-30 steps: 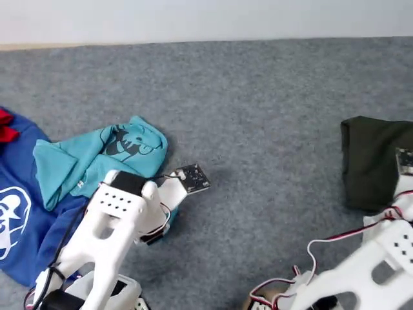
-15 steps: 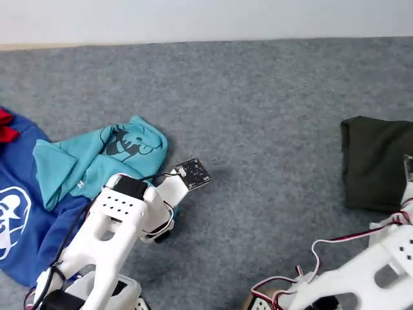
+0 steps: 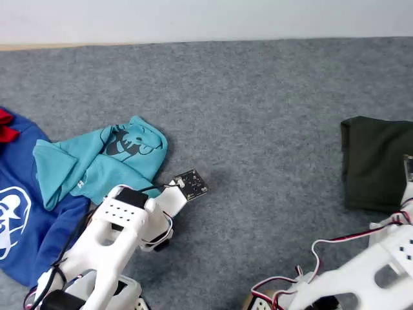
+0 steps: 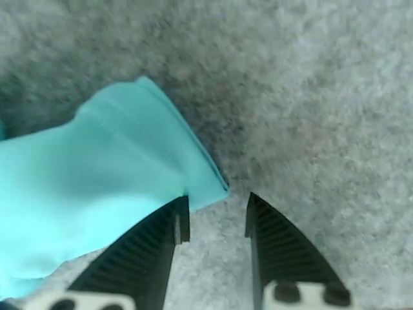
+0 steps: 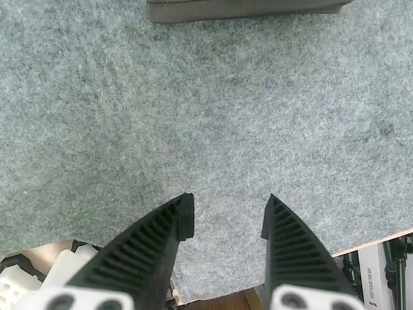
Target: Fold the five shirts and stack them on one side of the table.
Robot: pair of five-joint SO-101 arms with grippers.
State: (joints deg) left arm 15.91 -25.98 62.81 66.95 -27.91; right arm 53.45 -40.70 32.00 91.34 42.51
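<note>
We see a teal shirt (image 3: 103,161) lying on the left part of the grey counter (image 3: 258,97). It is crumpled and bunched up, not folded, and it has a dark picture on the front. It lies partly on top of a big blue shirt (image 3: 19,219), which is spread out at the left edge and has a white shape on it. A bit of red cloth (image 3: 5,126) peeks in at the left edge, touching the blue shirt.

Far away on the right side lies a dark green shirt (image 3: 377,161). It is folded into a neat flat block.

The left arm (image 3: 116,226) is bent over the near edge of the teal shirt. In its wrist view the left gripper (image 4: 216,216) has its two fingers apart, low over the counter. A smooth corner of the teal shirt (image 4: 97,168) lies just in front of the gap.

The right arm (image 3: 361,271) is near the dark green shirt. The right gripper (image 5: 226,216) has its fingers apart too, and holds nothing. Bare grey counter is under it, and the folded edge of the dark green shirt (image 5: 245,8) lies farther off.
</note>
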